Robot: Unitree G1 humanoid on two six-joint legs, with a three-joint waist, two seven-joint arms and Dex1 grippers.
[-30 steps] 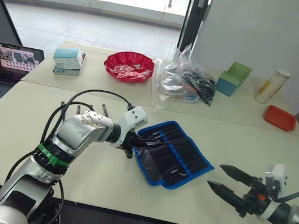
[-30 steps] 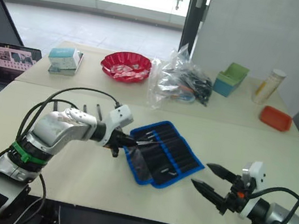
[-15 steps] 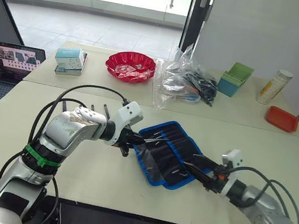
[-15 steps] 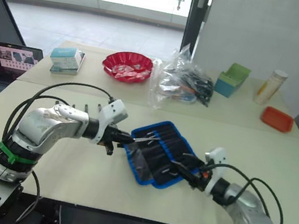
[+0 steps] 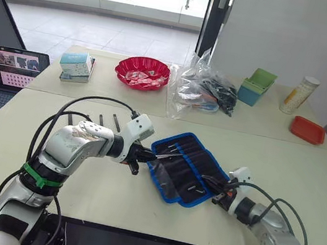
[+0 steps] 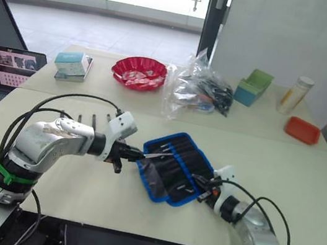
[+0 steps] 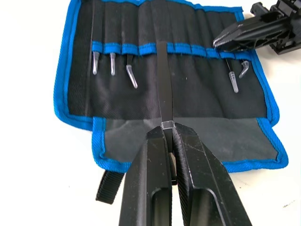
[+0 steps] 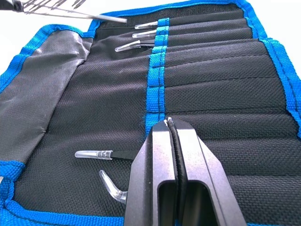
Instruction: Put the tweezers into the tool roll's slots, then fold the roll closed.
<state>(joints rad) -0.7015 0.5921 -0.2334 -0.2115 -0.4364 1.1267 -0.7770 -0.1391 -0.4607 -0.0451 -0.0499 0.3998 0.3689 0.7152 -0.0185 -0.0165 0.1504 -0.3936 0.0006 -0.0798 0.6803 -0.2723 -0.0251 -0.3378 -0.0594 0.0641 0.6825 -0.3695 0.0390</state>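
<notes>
The right gripper (image 6: 195,179), open a second ago, now sits closed at the tool roll's cross band; the left gripper (image 7: 168,129) grips a tweezer, ready for insertion.

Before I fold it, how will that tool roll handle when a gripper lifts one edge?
The tool roll is thin woven fabric lying flat, so it will probably flop and drape rather than hinge stiffly. Its grey flap already wrinkles. It looks light, so lifting one edge may drag the whole roll across the table.

Tool roll (image 7: 197,89): black woven fabric, bright blue edging and cross band (flap greyer). Tweezers (image 7: 131,75): black, clear tips. Bowl (image 5: 142,72): red. Tray (image 5: 307,129): orange.
</notes>
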